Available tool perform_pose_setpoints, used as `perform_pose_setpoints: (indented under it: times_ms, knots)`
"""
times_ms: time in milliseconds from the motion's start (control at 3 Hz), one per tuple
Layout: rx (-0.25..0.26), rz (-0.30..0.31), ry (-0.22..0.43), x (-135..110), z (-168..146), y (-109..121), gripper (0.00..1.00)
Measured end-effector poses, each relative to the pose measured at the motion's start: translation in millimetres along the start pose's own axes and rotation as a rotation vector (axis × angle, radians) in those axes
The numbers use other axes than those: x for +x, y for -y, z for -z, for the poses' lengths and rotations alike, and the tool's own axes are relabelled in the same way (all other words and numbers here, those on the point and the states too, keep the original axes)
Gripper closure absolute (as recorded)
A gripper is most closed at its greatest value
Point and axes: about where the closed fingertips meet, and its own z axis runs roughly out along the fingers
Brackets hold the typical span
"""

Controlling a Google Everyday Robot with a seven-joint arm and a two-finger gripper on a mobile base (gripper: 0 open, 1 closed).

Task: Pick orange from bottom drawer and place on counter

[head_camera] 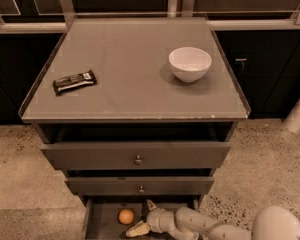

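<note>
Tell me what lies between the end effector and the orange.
In the camera view, only a bare strip of the bottom drawer floor separates the open end effector from the orange beside it.

No text is legible anywhere; the end effector (pixel 140 218) sits inside the bottom drawer (pixel 104 223).

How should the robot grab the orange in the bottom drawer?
Pinch the orange across its round middle, coming from the picture's right, where the open tool sits inside the bottom drawer. A ball grips alike anywhere, so nearest side wins.
</note>
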Motion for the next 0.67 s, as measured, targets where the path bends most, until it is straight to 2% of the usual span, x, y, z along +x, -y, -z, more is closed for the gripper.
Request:
perform_pose_setpoints:
  times_ms: [333,667]
  knots:
    - [0.004,0.0,-0.001,-0.1,-1.8,2.4,0.0]
    - [0.035,-0.016,0.002,3.5,-9.4,5.1,0.0]
